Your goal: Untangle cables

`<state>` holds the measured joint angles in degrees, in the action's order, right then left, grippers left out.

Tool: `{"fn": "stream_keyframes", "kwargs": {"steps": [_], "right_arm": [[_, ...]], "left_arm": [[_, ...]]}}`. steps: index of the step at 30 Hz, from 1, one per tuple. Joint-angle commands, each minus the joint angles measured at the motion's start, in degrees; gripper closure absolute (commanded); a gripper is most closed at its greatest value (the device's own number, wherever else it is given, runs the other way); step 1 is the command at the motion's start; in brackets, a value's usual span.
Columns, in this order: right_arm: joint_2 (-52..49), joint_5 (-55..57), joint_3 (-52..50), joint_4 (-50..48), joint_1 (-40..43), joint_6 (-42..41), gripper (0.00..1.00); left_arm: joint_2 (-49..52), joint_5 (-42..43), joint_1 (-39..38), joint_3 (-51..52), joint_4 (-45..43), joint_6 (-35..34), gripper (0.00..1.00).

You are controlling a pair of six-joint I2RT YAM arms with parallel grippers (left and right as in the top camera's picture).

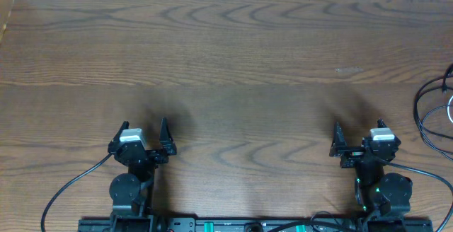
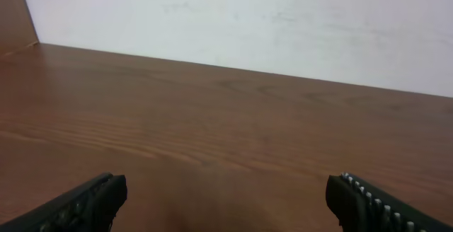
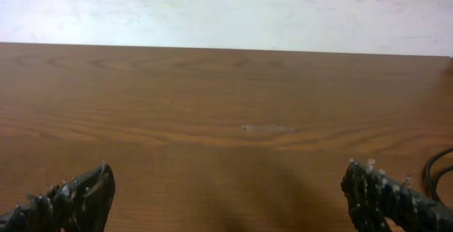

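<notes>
Writing: none can be read; the pale caps on the two gripper housings are too small in the overhead view to show any brand or label.
Cables (image 1: pixel 417 112): thin black cords in loose open loops at the table's right edge, only partly in frame.
Cables, long axis: the visible arcs run roughly from the far side toward the near side. Their curve bulges toward the table's middle and both ends pass out of the right border.
Cables, pointing: one strand rises toward the far right corner; whether it ends in a plug cannot be told.
Cables, right wrist view: two dark curved strands (image 3: pixel 433 167) lie flat on the wood at the right border, just beyond the right-hand fingertip.
Left gripper (image 1: pixel 144 127): near the front edge, well apart from the cables. Its jaws are spread wide, with nothing but bare wood between them in its own camera (image 2: pixel 226 196).
Right gripper (image 1: pixel 359 129): near the front edge on the cable side, close to the loops but not touching them. Its jaws are spread fully with nothing between them (image 3: pixel 226 189).
Table (image 1: pixel 226 41): dark brown wood with the grain running left to right, and a small pale scuff (image 3: pixel 267 127) ahead of the right gripper.
Wall (image 2: pixel 283 20): off-white and faintly smudged, behind the far edge.
</notes>
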<state>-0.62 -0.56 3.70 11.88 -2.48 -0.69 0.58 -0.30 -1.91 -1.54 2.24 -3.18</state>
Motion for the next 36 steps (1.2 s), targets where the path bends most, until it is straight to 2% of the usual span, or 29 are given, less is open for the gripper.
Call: {"fn": "stream_keyframes", "kwargs": {"steps": [1,36], "right_arm": [[0.3,0.2,-0.1,0.2,-0.3,-0.6,0.01],[0.3,0.2,-0.1,0.2,-0.3,-0.5,0.01]], "left_arm": [[-0.5,0.3,0.2,1.3,2.0,1.9,0.04],[-0.3,0.3,0.2,1.3,2.0,1.6,0.04]]}}
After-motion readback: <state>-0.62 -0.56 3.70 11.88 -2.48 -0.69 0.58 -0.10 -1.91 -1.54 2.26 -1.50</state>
